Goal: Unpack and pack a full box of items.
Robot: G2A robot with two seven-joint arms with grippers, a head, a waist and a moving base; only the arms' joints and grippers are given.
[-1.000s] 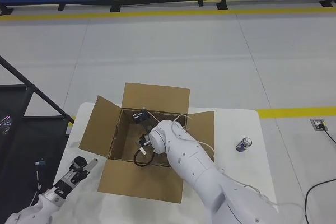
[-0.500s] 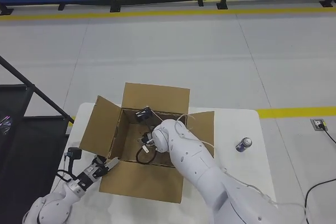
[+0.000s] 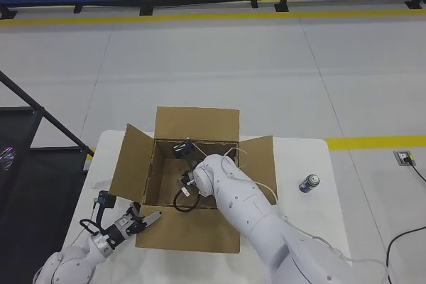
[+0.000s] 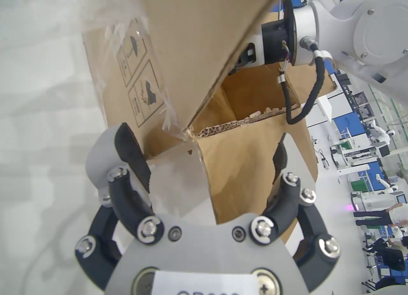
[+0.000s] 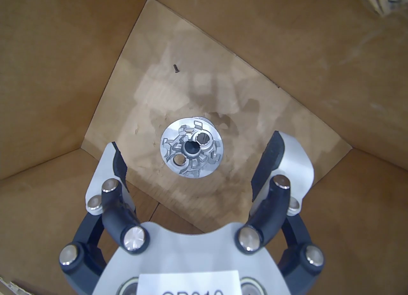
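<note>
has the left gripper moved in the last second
Yes. The left gripper has moved from near the table's left edge toward the cardboard box, reaching its near flap.

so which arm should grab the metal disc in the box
Right. The right gripper hangs open inside the box, just above the disc. The left gripper is outside, open at a box corner.

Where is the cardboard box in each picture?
Top view: the cardboard box sits open on the table, flaps spread.
Left wrist view: its outer corner and a flap, just ahead of the left gripper.
Right wrist view: its inner walls and floor, under the right gripper.
Shared landmark: the right arm, its end down inside the box.
</note>
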